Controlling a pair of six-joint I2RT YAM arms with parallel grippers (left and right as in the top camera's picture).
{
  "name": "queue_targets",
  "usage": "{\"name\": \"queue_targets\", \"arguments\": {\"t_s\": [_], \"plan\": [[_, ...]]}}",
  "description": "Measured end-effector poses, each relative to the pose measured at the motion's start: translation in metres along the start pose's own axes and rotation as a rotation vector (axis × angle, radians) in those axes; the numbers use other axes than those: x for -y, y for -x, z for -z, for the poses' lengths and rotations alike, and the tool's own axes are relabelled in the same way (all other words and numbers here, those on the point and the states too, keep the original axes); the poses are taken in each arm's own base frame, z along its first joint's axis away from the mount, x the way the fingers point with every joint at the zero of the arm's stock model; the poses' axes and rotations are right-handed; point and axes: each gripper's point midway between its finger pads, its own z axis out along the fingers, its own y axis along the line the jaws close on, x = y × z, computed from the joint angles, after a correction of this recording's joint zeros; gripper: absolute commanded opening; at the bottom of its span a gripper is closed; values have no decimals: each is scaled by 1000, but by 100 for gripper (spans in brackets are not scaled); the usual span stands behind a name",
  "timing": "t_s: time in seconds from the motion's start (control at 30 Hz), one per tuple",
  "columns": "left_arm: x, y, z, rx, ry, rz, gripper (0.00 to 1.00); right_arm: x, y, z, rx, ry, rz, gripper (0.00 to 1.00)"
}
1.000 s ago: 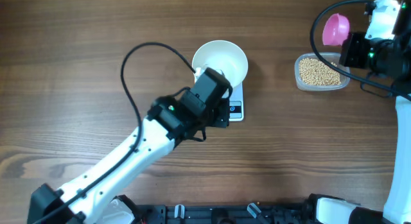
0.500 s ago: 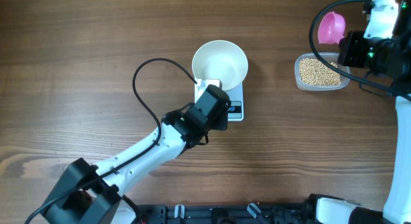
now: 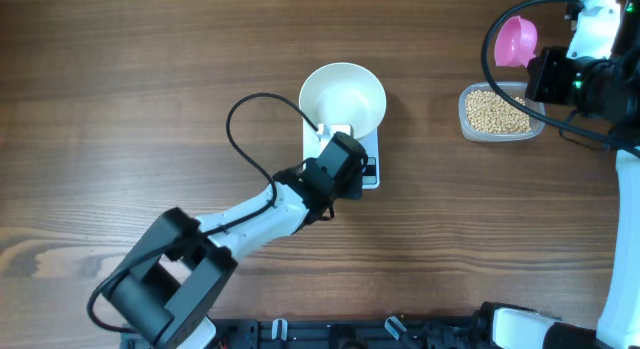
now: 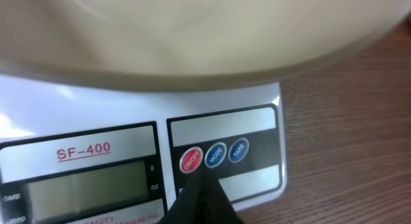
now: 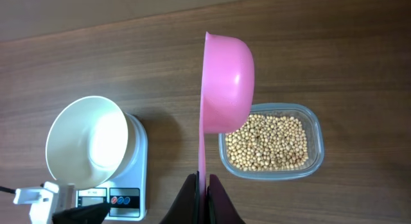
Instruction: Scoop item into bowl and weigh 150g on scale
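Contact with the scale appears to be sought at its front edge. The left hand, its jaws pressed together into one dark point, is held just below the red on/off button. Whether the panel is touched cannot be told. No digits can be read on the grey display.

The white bowl is seated on the scale's platform, overhanging its far edge. It is seen to be empty, so no scooping is judged to have been done.

To the right of the scale, well apart from it on the wooden counter, the clear plastic tub is found with the beans lying inside as a loose, shallow layer.

Further right of the scale and above the tub, the pink scoop is pinched by its handle in the closed right hand, with the cup turned on edge and nothing seen in it.

The beans are judged to be hard, dry, light and free-rolling. They are best not gripped directly but lifted in the scoop, kept level so that none are spilled. They are seen as small, round, smooth and pale beige-yellow.
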Motion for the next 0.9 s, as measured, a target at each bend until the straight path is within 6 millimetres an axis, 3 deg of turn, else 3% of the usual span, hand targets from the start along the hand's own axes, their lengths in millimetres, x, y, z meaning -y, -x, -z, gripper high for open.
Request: {"name": "queue_targets", "arguments": {"t_s": [0.33,0.9], "plan": [[2,10,-2,46,-5,-8,4,0,0,0,1,0,0,4],[-7,5,-16,44,40,-17,4,0,0,0,1,0,0,4]]}}
